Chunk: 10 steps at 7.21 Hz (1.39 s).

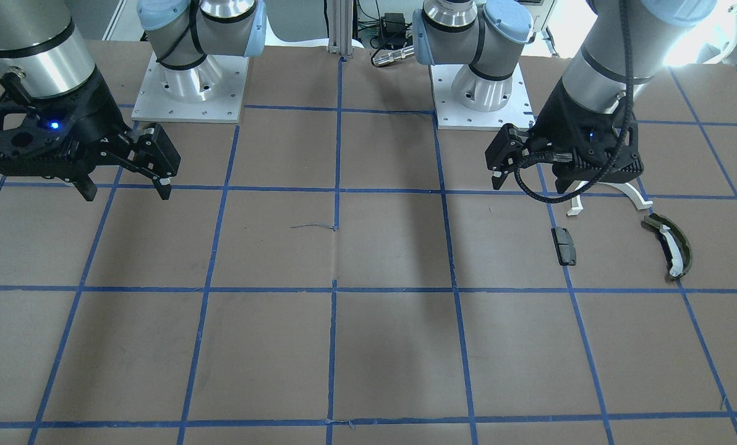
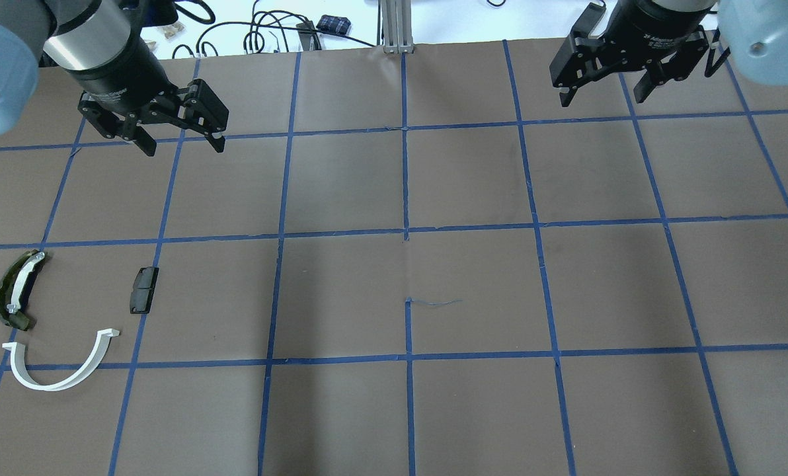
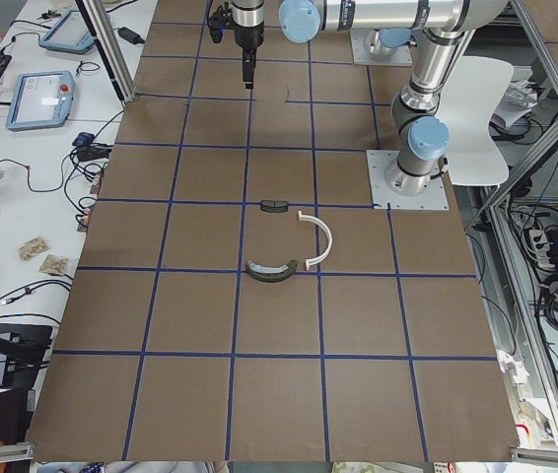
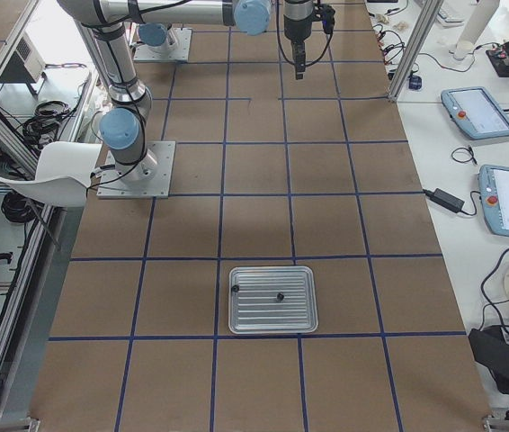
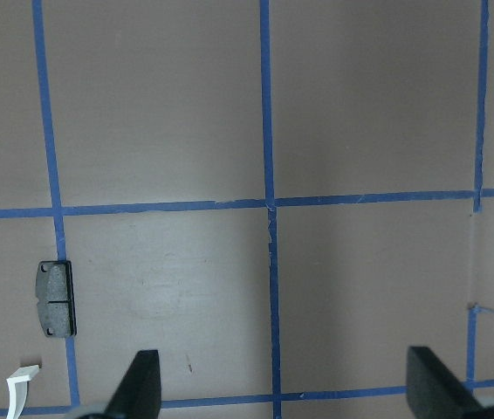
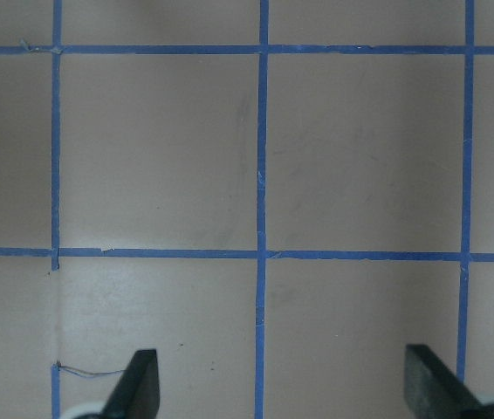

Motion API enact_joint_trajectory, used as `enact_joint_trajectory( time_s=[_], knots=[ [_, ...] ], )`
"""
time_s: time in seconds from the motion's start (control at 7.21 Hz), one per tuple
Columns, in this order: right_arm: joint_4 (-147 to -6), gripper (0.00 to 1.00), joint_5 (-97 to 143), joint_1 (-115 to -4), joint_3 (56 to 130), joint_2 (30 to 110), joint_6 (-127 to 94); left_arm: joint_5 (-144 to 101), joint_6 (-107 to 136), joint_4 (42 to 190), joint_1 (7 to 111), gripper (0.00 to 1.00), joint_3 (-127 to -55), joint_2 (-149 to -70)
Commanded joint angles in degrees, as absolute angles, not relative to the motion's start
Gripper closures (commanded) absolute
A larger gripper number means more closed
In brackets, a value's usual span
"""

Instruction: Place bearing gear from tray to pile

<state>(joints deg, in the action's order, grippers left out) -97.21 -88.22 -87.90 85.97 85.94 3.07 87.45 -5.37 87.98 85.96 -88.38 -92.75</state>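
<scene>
Far to the right, tray (image 4: 259, 317), fully seen only from exterior right

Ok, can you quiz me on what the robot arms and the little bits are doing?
1. True or false: the left gripper holds the black block.
2. How many small dark parts lie in the metal tray? A one, B two, C four.
3. Fill the gap: the right gripper is ___.

Key: 1 false, the block lies on the table; 2 B; 3 open.
</scene>
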Motion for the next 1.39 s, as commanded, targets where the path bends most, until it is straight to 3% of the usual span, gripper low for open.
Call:
enact_joint_trajectory(
  time_s=[0.0,0.69,1.25],
  knots=[
    [-97.30,0.00,-88.24,-87.89,85.87,86.04,3.08,87.36,-5.19,87.98,86.04,0.00,-88.33,-92.72],
    [-97.21,0.00,-88.50,-86.75,85.52,86.13,3.95,87.36,-5.01,87.98,86.04,0.00,-88.42,-92.72],
    [-94.57,0.00,-90.87,-79.21,83.16,88.15,3.60,87.36,-5.01,87.98,85.96,0.00,-88.42,-92.72]
  ],
)
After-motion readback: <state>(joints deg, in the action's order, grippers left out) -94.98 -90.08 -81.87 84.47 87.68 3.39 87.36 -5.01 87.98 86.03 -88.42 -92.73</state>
